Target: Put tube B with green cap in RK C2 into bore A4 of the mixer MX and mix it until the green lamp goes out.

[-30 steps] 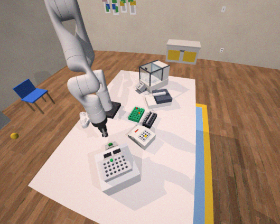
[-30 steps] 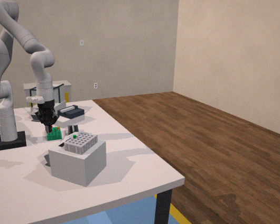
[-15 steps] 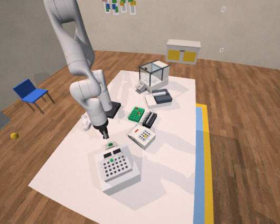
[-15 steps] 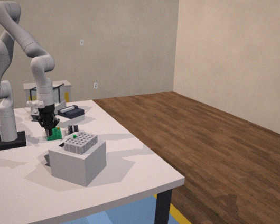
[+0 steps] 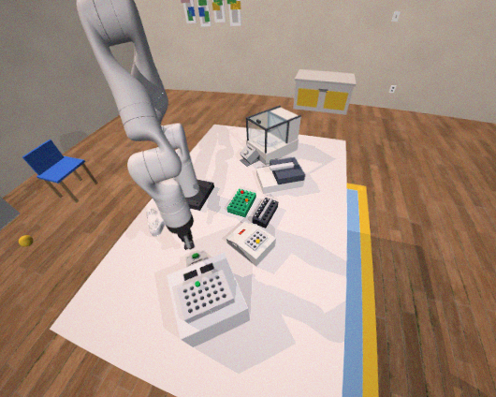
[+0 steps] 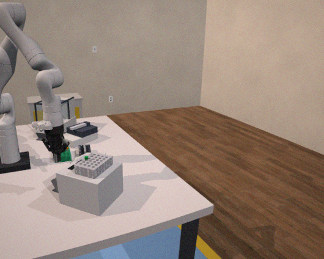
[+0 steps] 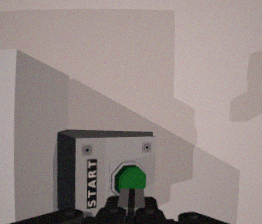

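The mixer [image 5: 218,323] [image 6: 78,192] stands level on the bench. A green cap [image 5: 197,284] [image 6: 86,157] shows low in its shaking block, in the row nearest the front, apparently bore A4; the tube under it is hidden. My gripper [image 5: 189,247] [image 6: 57,160] [image 7: 131,204] is shut and empty, pointing down at the mixer's sloping front. Its tips overlap the lower edge of the green START key [image 5: 196,256] [image 7: 133,177] in the wrist view; whether they touch it I cannot tell. No lit lamp can be made out on the mixer's top.
The green rack [image 5: 236,213] holds red and orange caps. The black magnet block [image 5: 265,212] and the white dry block [image 5: 255,254] with a yellow cap stand beyond the mixer. The spectrophotometer [image 5: 267,179] and the glass-walled balance [image 5: 281,151] are farther back.
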`<state>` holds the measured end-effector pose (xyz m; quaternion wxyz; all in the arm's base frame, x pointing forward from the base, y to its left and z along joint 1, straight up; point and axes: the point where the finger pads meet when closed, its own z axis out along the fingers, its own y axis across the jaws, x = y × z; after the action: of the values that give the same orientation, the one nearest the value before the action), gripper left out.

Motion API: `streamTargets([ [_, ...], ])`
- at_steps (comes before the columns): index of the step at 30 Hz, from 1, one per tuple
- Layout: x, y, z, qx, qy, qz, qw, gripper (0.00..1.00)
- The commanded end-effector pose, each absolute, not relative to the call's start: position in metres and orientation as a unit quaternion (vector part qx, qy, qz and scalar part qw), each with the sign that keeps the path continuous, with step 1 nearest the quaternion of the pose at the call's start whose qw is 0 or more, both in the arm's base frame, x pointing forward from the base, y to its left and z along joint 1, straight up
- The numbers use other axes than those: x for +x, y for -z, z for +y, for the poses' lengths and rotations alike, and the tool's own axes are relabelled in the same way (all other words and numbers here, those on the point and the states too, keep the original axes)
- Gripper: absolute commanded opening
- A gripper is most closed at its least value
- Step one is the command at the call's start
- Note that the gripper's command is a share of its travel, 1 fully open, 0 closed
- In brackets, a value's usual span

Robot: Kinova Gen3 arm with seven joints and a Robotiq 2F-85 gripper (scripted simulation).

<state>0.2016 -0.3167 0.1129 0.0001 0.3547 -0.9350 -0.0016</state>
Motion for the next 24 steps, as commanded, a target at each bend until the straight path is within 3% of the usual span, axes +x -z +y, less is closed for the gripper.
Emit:
streamTargets([
  [1, 0.202, -0.111, -0.317, 0.355, 0.001, -0.935, 0.000, 0.10],
  [24, 0.202, -0.086, -0.317, 0.355, 0.001, -0.935, 0.000, 0.10],
])
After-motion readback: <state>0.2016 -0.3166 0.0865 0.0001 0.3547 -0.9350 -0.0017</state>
